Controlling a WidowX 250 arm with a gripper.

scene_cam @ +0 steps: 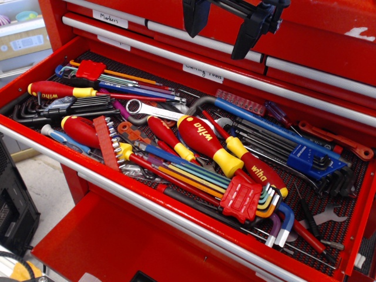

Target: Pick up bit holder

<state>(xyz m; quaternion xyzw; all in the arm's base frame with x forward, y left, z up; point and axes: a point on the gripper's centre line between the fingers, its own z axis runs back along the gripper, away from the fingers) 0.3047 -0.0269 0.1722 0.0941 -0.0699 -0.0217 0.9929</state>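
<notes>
The bit holder [106, 141] is a long, narrow red strip with a row of short silver bits along its right edge. It lies at the front left of the open red drawer [176, 212], partly on a red-and-yellow screwdriver [79, 129]. My gripper [224, 29] hangs at the top of the view, well above and behind the drawer's contents, far from the strip. Its two black fingers [195, 17] are spread apart with nothing between them.
The drawer is crowded: red-and-yellow Wiha screwdrivers [207, 143], a chunky red block of rainbow hex keys [241, 198], a blue hex key set [305, 157], a paler red strip [241, 104], a wrench [150, 110], black hex keys [64, 108].
</notes>
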